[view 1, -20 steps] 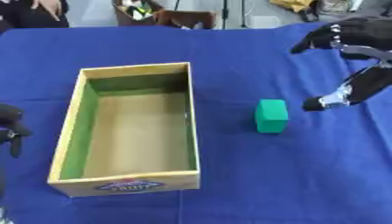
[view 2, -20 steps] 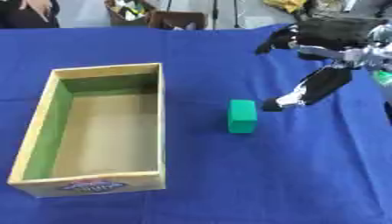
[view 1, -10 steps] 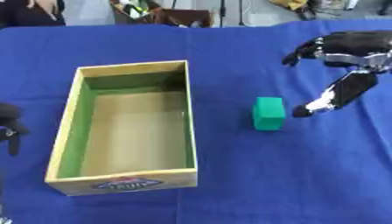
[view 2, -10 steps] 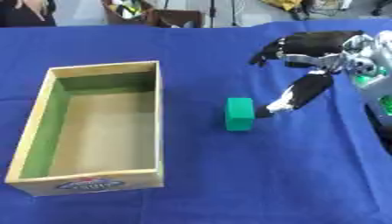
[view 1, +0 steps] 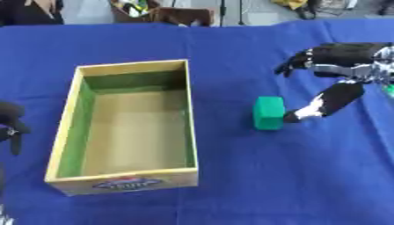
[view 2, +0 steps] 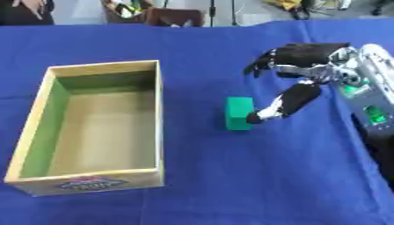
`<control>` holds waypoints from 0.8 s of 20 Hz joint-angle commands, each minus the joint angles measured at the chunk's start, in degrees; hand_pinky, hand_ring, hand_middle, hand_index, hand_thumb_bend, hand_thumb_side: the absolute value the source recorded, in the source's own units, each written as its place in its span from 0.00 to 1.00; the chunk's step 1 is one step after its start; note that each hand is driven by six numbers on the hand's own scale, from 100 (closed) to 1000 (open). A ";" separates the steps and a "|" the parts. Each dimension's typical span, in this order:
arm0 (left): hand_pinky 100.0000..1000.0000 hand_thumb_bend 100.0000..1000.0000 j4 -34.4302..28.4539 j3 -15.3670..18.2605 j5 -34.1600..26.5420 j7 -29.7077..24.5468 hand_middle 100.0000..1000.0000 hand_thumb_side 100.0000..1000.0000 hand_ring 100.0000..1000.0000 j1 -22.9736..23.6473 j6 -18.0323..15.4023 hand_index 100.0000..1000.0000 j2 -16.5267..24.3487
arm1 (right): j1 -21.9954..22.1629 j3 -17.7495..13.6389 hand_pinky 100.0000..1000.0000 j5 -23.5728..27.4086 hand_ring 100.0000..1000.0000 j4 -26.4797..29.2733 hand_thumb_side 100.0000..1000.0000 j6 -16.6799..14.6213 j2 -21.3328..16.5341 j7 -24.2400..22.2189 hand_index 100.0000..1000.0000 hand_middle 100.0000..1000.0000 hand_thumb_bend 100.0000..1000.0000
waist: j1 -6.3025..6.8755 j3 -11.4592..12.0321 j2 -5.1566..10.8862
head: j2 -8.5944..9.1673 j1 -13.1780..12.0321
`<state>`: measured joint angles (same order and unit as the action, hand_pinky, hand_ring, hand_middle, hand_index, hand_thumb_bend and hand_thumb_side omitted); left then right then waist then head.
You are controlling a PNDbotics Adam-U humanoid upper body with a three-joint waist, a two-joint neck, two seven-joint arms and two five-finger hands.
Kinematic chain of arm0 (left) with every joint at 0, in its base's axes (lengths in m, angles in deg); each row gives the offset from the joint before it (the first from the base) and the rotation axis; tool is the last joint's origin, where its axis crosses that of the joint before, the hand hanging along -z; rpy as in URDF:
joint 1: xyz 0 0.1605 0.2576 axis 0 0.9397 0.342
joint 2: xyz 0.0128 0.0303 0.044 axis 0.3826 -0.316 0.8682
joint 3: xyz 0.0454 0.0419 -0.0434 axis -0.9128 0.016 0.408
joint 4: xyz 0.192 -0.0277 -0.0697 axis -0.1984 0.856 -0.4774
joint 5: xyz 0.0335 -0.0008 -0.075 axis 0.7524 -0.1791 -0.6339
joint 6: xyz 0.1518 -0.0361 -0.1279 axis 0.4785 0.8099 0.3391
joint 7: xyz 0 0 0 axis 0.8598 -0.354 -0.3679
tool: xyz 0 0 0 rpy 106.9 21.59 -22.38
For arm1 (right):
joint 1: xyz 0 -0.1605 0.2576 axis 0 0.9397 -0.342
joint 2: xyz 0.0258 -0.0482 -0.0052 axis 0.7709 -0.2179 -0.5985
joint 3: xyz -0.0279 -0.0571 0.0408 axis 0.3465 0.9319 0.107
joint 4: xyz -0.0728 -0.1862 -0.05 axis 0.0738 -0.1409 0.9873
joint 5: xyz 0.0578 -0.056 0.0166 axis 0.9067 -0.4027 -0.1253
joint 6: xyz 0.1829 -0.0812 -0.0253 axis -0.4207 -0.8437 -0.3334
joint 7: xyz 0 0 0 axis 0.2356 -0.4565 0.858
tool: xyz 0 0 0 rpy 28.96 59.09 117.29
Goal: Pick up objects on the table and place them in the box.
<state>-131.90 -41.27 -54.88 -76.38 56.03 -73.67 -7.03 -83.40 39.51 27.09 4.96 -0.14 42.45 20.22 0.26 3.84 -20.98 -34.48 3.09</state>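
We see the green block (view 1: pixel 268 113) standing on the blue tablecloth (view 1: pixel 231 184), just right of the wooden box (view 1: pixel 129 127), outside it. Our right hand (view 2: pixel 304 74) is spread open; thumb tip at the block's right side, fingers above & apart. Left hand (view 1: pixel 11 125) shows at the left edge; can't tell its state.
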 commanded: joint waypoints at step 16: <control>0.00 0.00 -1.20 -0.37 0.15 -0.15 0.42 0.88 0.28 -0.14 0.14 0.41 0.84 | 0.87 0.91 0.84 -7.22 0.87 -1.16 0.78 -1.88 1.53 -2.69 0.96 0.75 0.49 | -0.06 -0.29 1.01 | 2.10 -0.28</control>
<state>-131.90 -41.28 -54.88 -76.42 56.03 -73.62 -7.04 -81.88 40.68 20.81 3.37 0.17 44.66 19.91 0.21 3.56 -21.00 -33.10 3.01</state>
